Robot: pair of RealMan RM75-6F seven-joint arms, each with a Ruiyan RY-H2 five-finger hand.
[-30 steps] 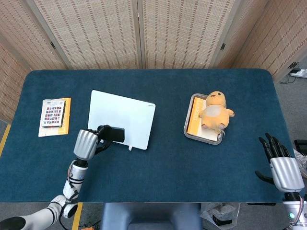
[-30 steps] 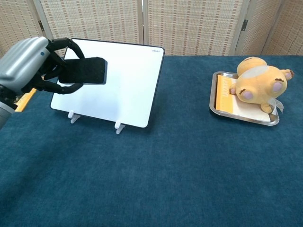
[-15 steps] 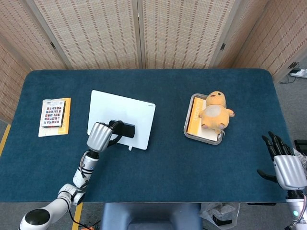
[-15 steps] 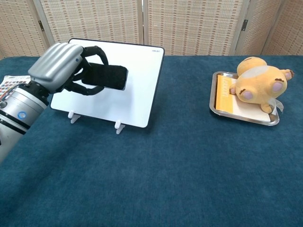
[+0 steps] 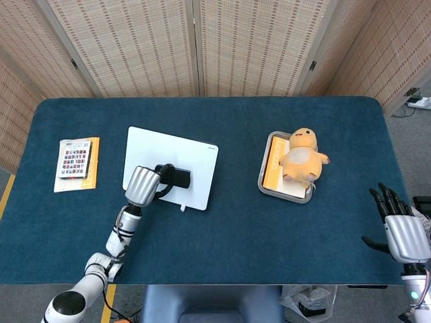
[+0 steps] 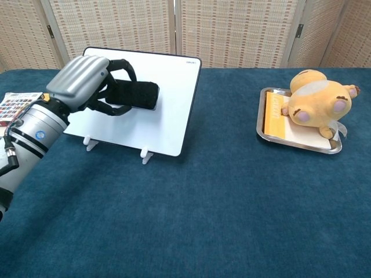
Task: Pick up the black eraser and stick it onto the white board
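The white board (image 5: pixel 195 161) (image 6: pixel 171 110) leans on small white feet at the table's left centre. My left hand (image 5: pixel 143 183) (image 6: pixel 84 81) grips the black eraser (image 5: pixel 176 178) (image 6: pixel 138 95) and holds it against the board's face, fingers wrapped over its top and underside. Whether the eraser touches the board fully I cannot tell. My right hand (image 5: pixel 402 229) hangs at the table's right edge with fingers spread, holding nothing; the chest view does not show it.
A metal tray (image 5: pixel 267 185) (image 6: pixel 262 130) with an orange book and a yellow plush toy (image 5: pixel 301 158) (image 6: pixel 316 101) sits right of centre. A colourful booklet (image 5: pixel 75 163) (image 6: pixel 14 107) lies at the far left. Folding screens stand behind the table.
My left hand has carried the eraser rightward and forward across the board's face. My right hand has drifted slightly outward.
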